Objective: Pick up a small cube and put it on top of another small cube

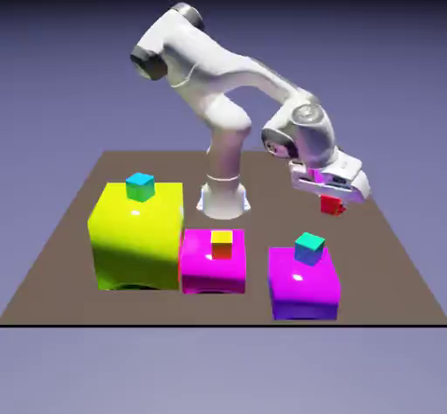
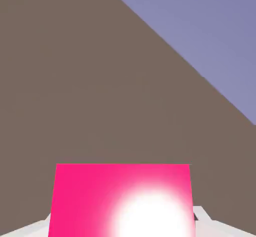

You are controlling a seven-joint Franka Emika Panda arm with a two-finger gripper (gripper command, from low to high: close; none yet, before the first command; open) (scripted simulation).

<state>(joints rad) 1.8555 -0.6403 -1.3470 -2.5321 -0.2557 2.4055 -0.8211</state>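
On ext. view's right, gripper [image 1: 339, 185] pinches small red cube [image 1: 331, 204], held up above table [image 1: 262, 185]. Hand view: cube's pink-red face w/ white glare btwn fingertips. Nearer cam, teal cube [image 1: 309, 248] on magenta/purple block [image 1: 303, 286]; yellow-topped cube [image 1: 222, 244] w/ magenta block [image 1: 196, 268]; blue-teal cube [image 1: 140, 187] atop yellow-green block [image 1: 140, 238].

Big yellow-green block [image 1: 138, 238], left of exterior view: glossy, smooth, plastic-looking, small bright highlight near top. Magenta block [image 1: 214, 268], lower middle: same glossy finish. Magenta-purple block [image 1: 303, 286], lower right: glossy, smooth, soft highlight. Counter [image 1: 262, 312]: matt brown, even, no visible grain. Arm [image 1: 229, 133]: smooth white shell, mild sheen, plastic-looking; dark grey joint caps. Red cube [image 2: 90, 196], bottom of hand view: smooth face, pinkish, strong white glare, glossy.
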